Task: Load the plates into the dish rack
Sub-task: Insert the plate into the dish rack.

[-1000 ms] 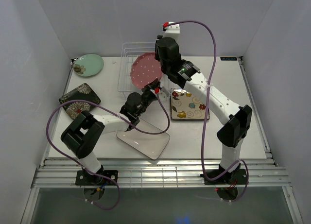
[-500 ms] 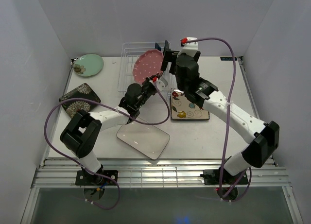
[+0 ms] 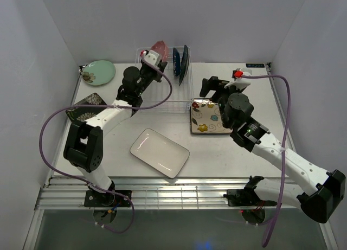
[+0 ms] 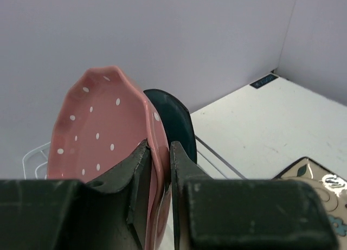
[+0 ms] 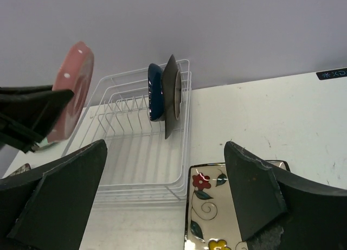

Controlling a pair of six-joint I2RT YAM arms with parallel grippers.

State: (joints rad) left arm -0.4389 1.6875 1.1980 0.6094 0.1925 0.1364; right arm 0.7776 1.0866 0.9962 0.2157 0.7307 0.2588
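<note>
The rack stands at the tabletop's far edge. It holds a blue plate and a dark plate, upright on edge at its right end. The left fingers pinch the pink plate upright above the rack's left part. The right fingers are spread wide over the patterned plate, just beside the rack.

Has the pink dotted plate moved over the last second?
Yes. In the top view the pink plate, clamped in the left tool, has gone from over the middle of the dish rack to its far end.
</note>
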